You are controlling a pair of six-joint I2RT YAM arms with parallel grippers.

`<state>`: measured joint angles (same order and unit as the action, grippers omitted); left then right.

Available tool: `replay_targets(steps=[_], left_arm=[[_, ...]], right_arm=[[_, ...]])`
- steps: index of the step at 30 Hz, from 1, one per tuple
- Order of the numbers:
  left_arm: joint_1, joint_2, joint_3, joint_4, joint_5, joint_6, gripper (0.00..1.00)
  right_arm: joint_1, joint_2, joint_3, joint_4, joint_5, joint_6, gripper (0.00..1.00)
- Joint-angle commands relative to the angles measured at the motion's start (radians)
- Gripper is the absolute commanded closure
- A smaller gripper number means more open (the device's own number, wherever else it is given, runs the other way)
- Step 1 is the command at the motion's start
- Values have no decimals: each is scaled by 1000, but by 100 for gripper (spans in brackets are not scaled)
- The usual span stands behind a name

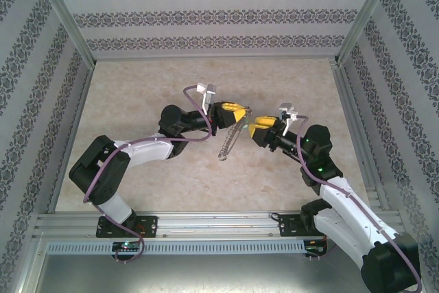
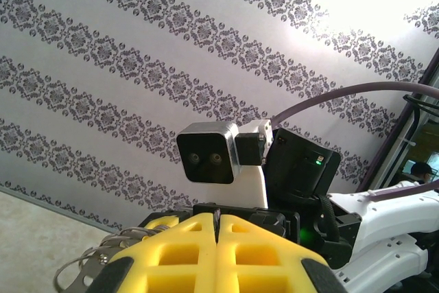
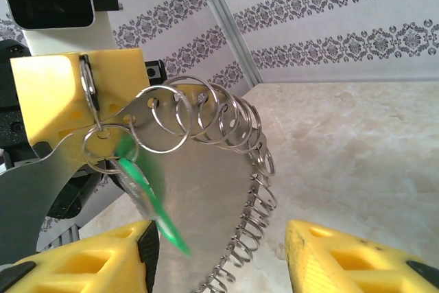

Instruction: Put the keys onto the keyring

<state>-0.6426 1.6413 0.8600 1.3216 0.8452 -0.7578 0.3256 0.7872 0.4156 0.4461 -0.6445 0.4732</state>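
One green key [image 3: 147,204] dangling, blurred, off keyring [image 3: 199,121] pinched in closed left gripper [image 3: 86,90]; right gripper [image 3: 219,259] parted, empty. Could swing loose (if barely threaded) or drop.

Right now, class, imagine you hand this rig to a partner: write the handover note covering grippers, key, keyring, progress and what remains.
Left gripper: shut on the keyring, holding it up.
Right gripper: open, nothing between its fingers, just below the key.
Key: green, blurred, hanging from the keyring close to the left gripper.
Done: the key appears hooked on.
Left: confirm it is fully threaded, which the blur hides; then probably set the keyring down.
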Motion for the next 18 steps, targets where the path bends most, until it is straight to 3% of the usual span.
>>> replay_targets(steps=[1,18], left_arm=[[-17,4,40,27,20,-12,100],[-27,2,54,2,35,-10,100]], right_arm=[[18,-2,-3,48,-25,-11,48],[37,44,36,60,-43,-45,49]])
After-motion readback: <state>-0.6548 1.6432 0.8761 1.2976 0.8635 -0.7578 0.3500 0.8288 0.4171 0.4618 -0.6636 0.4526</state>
